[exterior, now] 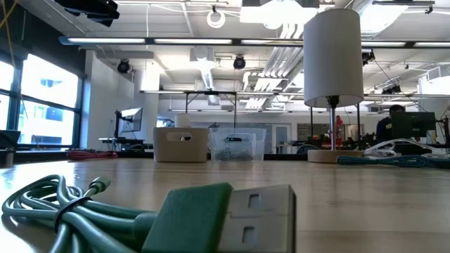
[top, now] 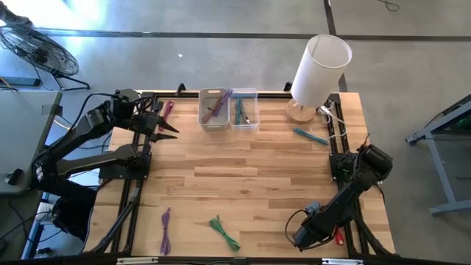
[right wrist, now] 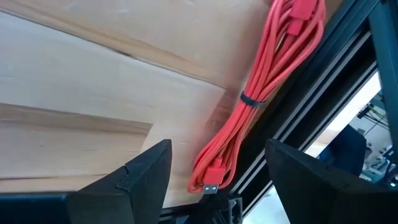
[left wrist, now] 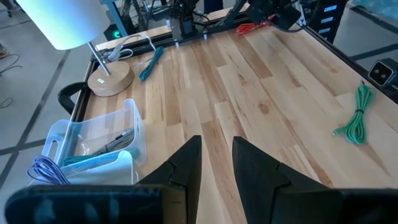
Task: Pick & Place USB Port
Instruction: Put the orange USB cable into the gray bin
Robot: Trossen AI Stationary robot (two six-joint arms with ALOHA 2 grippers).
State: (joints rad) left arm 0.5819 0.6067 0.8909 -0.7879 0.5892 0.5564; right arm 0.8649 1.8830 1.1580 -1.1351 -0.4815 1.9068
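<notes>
Two bins (top: 214, 110), one lamp (top: 316, 70), seven cable bundles (top: 224, 232).

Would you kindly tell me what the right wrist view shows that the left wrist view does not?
Only the right wrist view shows the red cable's bundle close up, lying at the table edge ahead of the open right claw.

Only the left wrist view shows the green cable, lamp, blue cable and clear bins.

Both show the wooden table.

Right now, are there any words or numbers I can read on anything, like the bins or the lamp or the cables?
None can be read.
Lamp: plain white shade, no text.
Bins: no labels visible.
Green cable: plug is blank.
Red cable: no writing visible.
Room beyond the table: any signs are too small or blurred.
</notes>
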